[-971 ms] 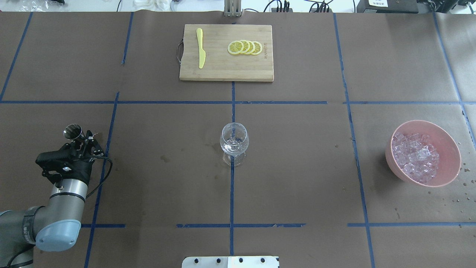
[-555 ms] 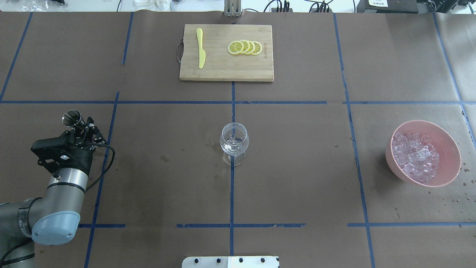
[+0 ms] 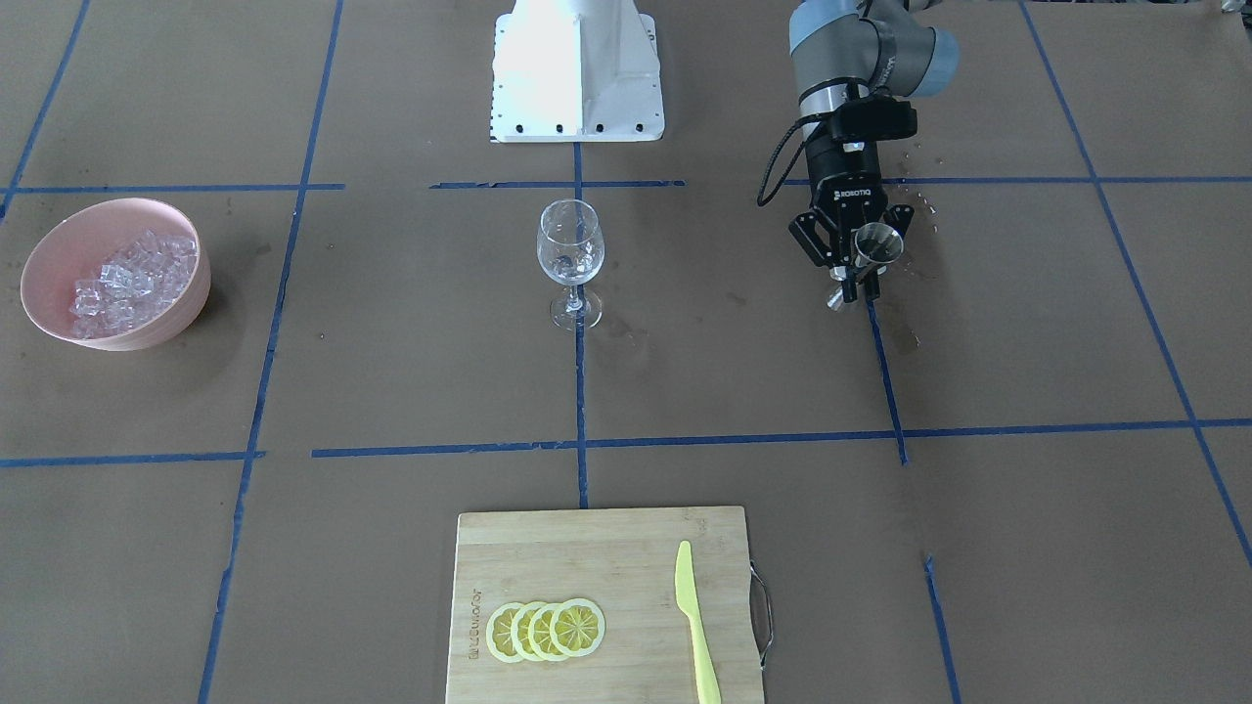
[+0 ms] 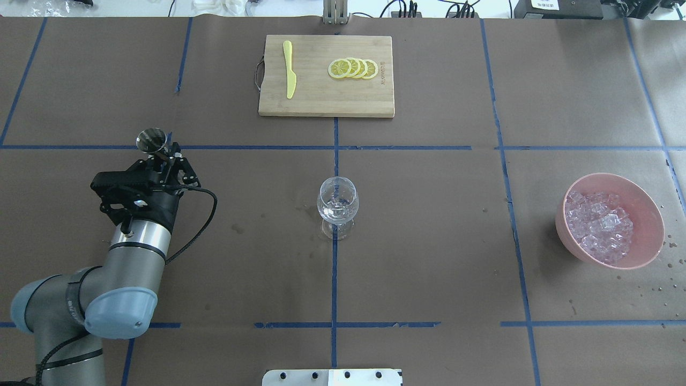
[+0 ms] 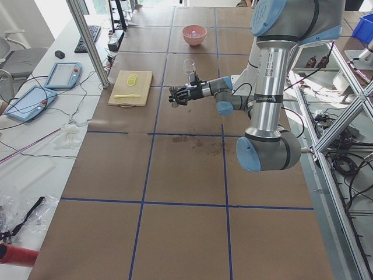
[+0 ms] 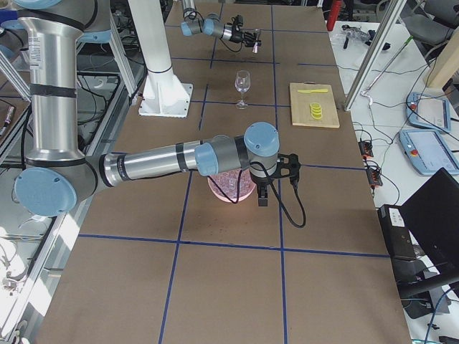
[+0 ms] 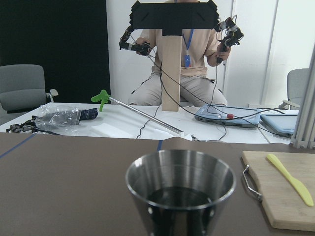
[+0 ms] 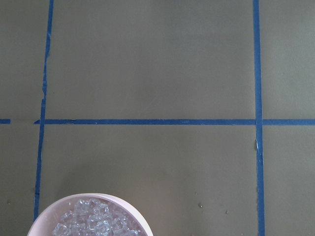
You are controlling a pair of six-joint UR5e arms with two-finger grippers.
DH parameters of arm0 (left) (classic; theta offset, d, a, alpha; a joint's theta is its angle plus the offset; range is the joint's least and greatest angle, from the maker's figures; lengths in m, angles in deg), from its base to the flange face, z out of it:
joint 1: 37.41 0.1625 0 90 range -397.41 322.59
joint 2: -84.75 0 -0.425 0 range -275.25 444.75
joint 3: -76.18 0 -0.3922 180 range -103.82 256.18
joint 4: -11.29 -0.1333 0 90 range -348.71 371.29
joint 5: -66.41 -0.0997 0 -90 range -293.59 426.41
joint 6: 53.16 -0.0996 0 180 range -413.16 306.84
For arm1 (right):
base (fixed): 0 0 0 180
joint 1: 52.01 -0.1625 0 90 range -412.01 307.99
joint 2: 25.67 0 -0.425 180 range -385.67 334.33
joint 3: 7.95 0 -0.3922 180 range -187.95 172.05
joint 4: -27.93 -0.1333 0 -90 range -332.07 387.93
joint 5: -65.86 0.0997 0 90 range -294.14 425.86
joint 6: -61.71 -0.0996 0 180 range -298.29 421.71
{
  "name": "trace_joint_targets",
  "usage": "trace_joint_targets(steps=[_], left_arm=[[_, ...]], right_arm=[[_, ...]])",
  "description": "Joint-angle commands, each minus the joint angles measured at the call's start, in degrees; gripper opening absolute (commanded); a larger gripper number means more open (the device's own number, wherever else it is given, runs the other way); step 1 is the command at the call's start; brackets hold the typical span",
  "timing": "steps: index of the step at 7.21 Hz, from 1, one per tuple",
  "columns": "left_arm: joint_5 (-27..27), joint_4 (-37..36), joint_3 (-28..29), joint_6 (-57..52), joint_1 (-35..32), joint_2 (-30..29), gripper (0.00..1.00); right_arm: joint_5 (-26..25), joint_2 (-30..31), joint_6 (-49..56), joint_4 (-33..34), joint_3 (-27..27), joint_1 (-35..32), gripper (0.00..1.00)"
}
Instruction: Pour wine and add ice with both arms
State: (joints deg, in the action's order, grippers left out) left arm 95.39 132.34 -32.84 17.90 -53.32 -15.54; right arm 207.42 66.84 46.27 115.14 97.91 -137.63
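Bamboo cutting board [image 4: 326,104] at far middle of table, metal handle [image 4: 258,75] on its left short edge in overhead view. On board: yellow plastic knife [image 4: 290,69] lying near handle end; four lemon slices [image 4: 353,68] overlapping in row, apart from knife. Brown paper [image 4: 429,241] covers table, blue tape lines [image 4: 418,147] marking grid. Dark stains [image 4: 236,229] on paper. White pedestal [image 3: 577,68] at near edge, on centre line. Beyond table, seated person [image 7: 177,83], wired device in each raised hand. Two tablets [image 5: 61,74] on side bench.
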Motion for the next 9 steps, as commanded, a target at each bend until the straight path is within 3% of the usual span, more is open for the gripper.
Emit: trace_joint_targets(steps=[1,3,5,6,9], left_arm=[[0.03,-0.03,-0.05,-11.16,0.18,-8.65,0.0],[0.2,-0.12,-0.23,-19.7,0.62,-13.15,0.0],[7.02,-0.03,0.03,-25.0,1.06,-15.19,0.0],[7.58,-0.03,-0.14,-25.01,1.23,-16.15,0.0],[7.06,-0.29,0.91,-29.71,3.43,-17.66,0.0]], right_arm=[[-0.41,-0.13,-4.82,-0.11,1.8,3.5,1.0],[-0.76,-0.13,-11.94,-0.2,5.83,6.76,1.0],[-2.42,-0.13,-16.7,-0.2,8.65,9.58,1.0],[-3.65,-0.22,-18.72,-0.2,9.53,11.24,1.0],[-8.13,0.91,-29.0,-10.89,9.54,15.9,1.0]])
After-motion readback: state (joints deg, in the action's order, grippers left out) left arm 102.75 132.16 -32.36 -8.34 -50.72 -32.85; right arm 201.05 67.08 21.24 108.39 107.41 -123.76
